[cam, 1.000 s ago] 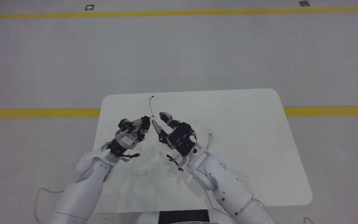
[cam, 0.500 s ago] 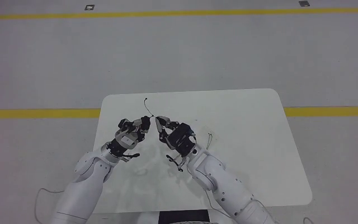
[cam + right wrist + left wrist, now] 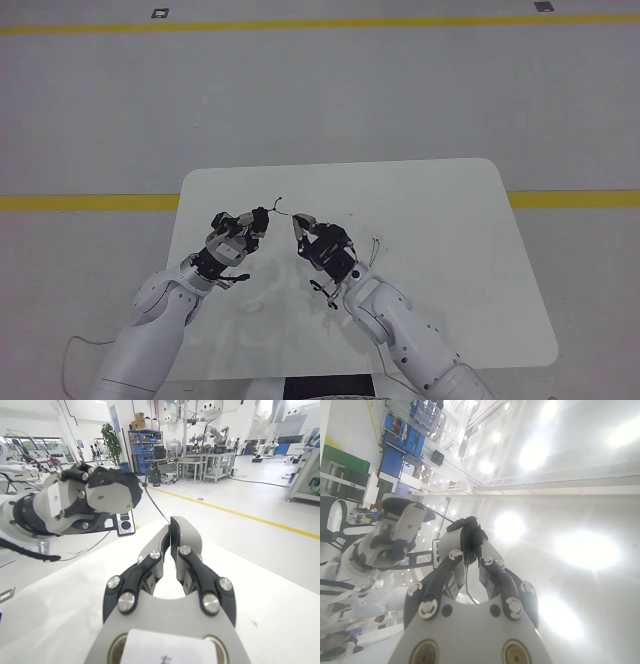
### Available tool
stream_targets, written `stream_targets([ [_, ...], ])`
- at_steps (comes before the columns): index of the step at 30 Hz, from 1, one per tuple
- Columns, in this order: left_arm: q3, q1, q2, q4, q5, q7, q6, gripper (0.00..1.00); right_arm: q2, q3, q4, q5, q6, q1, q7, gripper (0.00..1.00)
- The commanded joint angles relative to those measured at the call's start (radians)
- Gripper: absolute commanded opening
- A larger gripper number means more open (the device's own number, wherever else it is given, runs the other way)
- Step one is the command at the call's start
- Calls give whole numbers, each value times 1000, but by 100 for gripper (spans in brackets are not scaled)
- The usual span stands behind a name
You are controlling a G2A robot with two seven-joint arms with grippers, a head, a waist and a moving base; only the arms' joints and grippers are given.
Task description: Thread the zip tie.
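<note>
Two robot arms meet above a white table (image 3: 450, 220), near its left side, with the wrists turned toward each other. The left gripper (image 3: 470, 525) has its fingers pressed together on a thin black zip tie (image 3: 155, 506). The right gripper (image 3: 170, 530) is also squeezed closed and pinches the same tie at its very tips. The two grippers are close together but do not touch.

This two-point hold looks deliberate. One arm appears to steady the head while the other draws the inserted strap end through it, off the table, where nothing snags.

The stretch between the grippers is short and nearly straight, so its long axis runs across the robot from left to right. Seen from above, a free piece with a small dark end branches off away from the robot near the left gripper. A further length passes back between the left fingers toward that gripper's palm. The locking head is by the left fingers, and no closed loop can be made out, but the strap already passes through the head and is being pulled through
</note>
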Motion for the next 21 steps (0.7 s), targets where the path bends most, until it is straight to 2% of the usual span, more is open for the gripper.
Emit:
stream_targets([
  [1,0,0,0,0,0,0,0,0,2,8,4,-3,3,-6,5,0],
  [21,0,0,0,0,0,0,0,0,15,38,-2,-34,18,-32,26,0],
])
